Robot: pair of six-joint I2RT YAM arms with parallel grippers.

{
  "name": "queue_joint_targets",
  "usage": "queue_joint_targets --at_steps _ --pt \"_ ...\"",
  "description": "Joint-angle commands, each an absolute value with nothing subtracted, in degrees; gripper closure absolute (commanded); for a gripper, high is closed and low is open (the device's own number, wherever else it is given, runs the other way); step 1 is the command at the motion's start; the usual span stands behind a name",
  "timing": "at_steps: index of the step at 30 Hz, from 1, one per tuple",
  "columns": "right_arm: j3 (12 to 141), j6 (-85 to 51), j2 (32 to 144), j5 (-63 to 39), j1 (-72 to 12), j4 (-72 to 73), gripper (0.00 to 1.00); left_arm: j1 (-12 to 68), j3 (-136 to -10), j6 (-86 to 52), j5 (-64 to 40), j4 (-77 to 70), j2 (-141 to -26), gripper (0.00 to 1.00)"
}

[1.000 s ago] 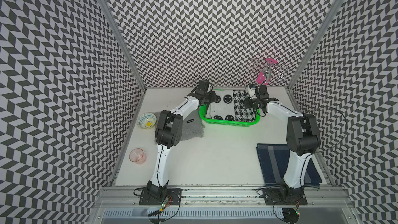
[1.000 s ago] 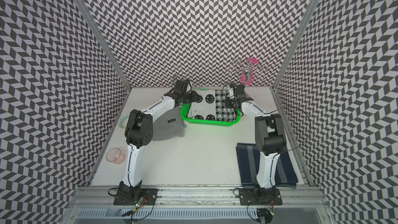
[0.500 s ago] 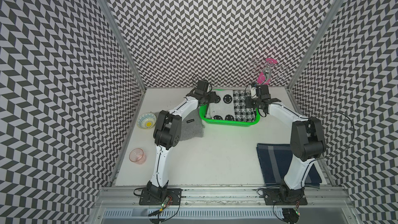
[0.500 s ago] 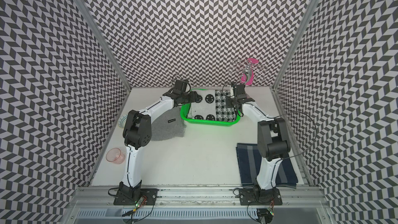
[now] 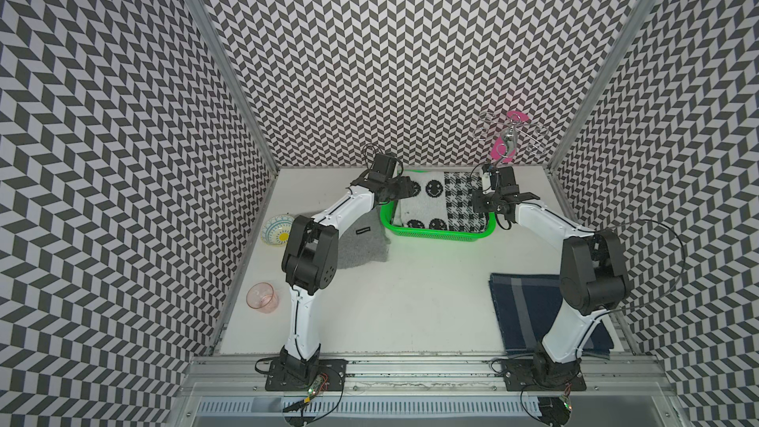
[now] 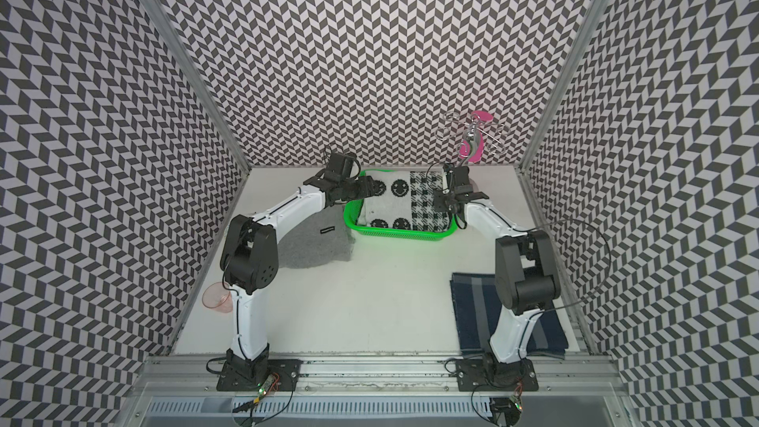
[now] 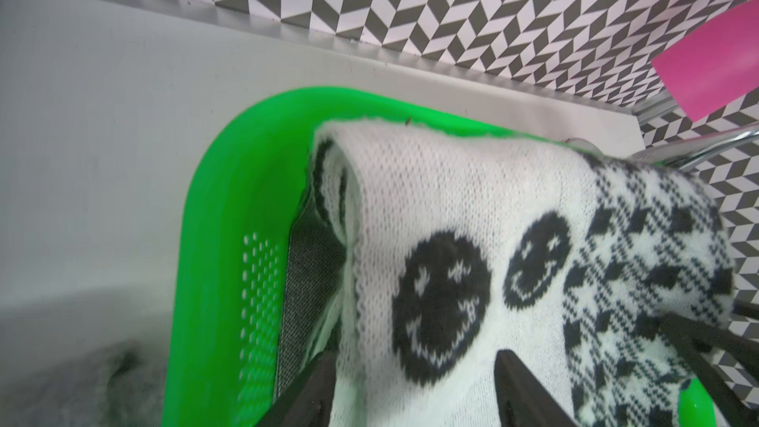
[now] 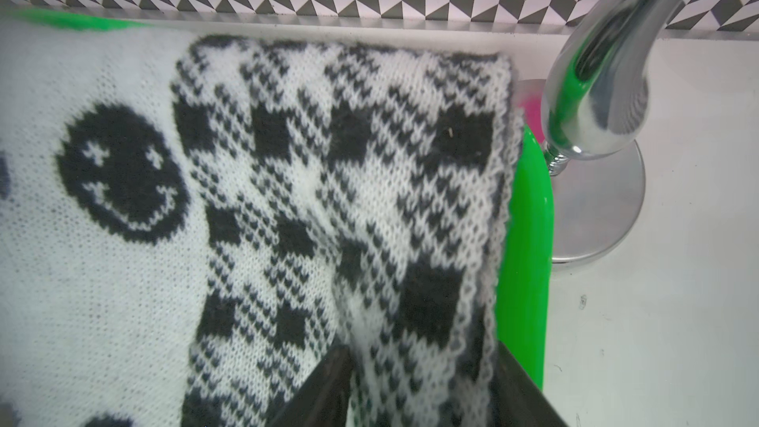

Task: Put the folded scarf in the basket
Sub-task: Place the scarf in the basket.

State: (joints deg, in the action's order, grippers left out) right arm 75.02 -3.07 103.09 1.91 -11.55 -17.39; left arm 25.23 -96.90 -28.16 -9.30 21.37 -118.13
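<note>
The folded scarf (image 5: 439, 203), white knit with black smileys and check pattern, lies inside the bright green perforated basket (image 5: 435, 235)

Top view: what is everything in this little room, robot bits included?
scarf: one, white with black smileys and checks, folded in the basket
basket: one, bright green, back of the table
grey cloth: one, grey, left of the basket
bowl: one, white with blue pattern and yellow centre, by the left wall
cup: one, clear pink, front left
striped cloth: one, navy with paler stripes, front right
stand: one, chrome with pink tags, back right corner
table: one, white
walls: three, black-and-white chevron
left gripper: one, black, jaws apart over the scarf's smiley end
right gripper: one, black, jaws apart over the checked end
</note>
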Motion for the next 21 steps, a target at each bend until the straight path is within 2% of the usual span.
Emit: queue_joint_targets --at_steps 1,7,12,21 --pt "74.3 -4.0 99.5 3.0 -12.0 -16.4 0.45 25.8 -92.4 -27.9 -7.9 21.7 -113.9 0.34" --pt "73.7 -4.4 97.0 2.9 -12.9 -15.6 0.49 27.2 -89.9 -28.2 -12.2 23.0 -111.6 0.41" --pt "75.0 -4.9 97.6 0.2 -13.4 -15.0 0.51 27.8 -87.5 -27.9 -10.4 26.5 -111.1 0.41" --pt "75.8 -5.3 99.1 -1.1 -14.5 -13.0 0.52 27.6 -84.7 -27.6 -12.1 23.1 -112.8 0.39"
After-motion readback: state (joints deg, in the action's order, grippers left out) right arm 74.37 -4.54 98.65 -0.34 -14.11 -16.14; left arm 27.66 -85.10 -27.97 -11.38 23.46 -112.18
